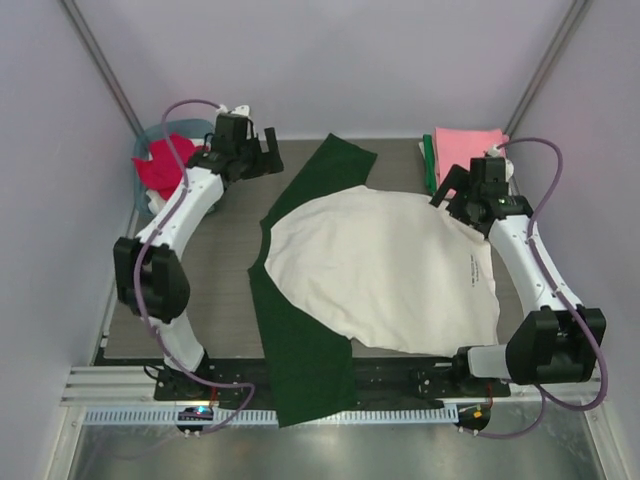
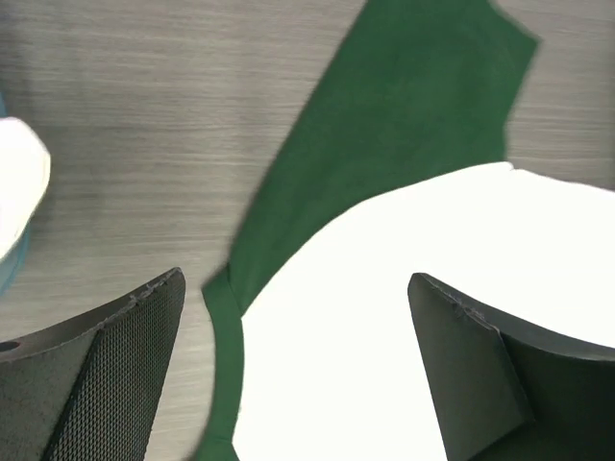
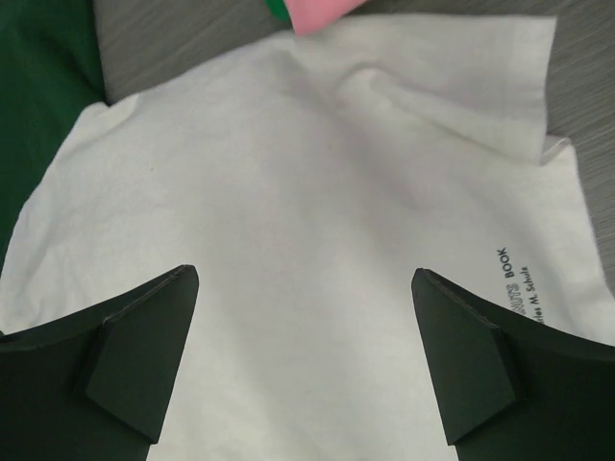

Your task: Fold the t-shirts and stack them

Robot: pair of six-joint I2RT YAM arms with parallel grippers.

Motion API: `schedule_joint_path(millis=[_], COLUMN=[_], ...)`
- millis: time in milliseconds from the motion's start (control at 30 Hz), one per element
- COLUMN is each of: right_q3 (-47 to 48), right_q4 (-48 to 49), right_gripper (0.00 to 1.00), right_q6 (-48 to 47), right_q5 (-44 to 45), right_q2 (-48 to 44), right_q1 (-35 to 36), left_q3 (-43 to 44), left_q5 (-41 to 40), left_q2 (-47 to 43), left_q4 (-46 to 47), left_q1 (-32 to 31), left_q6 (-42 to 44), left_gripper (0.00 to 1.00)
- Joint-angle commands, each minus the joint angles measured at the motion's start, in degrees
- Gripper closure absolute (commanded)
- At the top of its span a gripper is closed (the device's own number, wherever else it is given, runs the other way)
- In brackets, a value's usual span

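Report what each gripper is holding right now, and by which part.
Nothing is held. The left gripper and the right gripper are both open, raised clear of the cream and green t-shirt, with no cloth between the jaws.

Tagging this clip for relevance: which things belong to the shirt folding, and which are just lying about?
Job: cream and green shirt, spread flat; pink shirt, folded; green shirt edge beside it; red shirt, crumpled.
Lying about: basket holding the red shirt.

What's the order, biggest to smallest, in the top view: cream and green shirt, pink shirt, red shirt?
1. The cream and green shirt, by far.
2. The pink shirt and red shirt look about alike, both partly hidden.
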Motion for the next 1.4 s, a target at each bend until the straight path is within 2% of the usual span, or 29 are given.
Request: schedule_joint_path(millis=[0,33,233,433,567,633,967,1200,1367], right_q3=[-2.31,-2.57,1.71,10.32,15.43,18.06,26.95,27.31,25.99], right_q4=[2.15,2.33,4.18,4.18,3.65,3.48,2.42,1.63,0.93], right_gripper=[0.00,0.00,0.00,0.00,0.00,0.00,0.00,0.00,0.00], right_q6=[1.30,1.57,0.87,-0.01,0.34,0.69,2.18,2.36,1.31], right_q5=[-8.32,-10.60,-13.43,-13.88,-13.34,-13.34,-15.28,-14.67,-11.68], right_q2=[2.97,5.15,13.42,25.29,32.23,35.84,44.46,42.01,37.88], right_q1=[0.39,0.48,1.53,6.00,9.34,10.58,18.76,20.17,17.98], left_q3=[-11.52,-15.55,-18.40,-26.65,-30.61,-33.33,-50.64,-47.68,-42.49], left_q5=[0.25,3.03,7.72,5.09,-1.05,-5.63,-12.84,-8.45,-9.42], left_q2=[-5.75,-5.85,-0.68,1.00,0.13,-1.98,-20.79,-22.29,-22.56], left_q4=[7.74,9.32,10.83,11.53,8.21,5.22,3.71,4.41,3.45], left_q1=[-1.67,-2.81,-5.10,-5.37,-5.11,-4.15,4.12,4.13,-0.18], left_q6=[-3.36,-3.54,-8.01,-13.29,-15.14,-17.42,-25.34,-19.81,-14.36], left_gripper=[0.02,0.02,0.08,0.10,0.11,0.11,0.09,0.08,0.07])
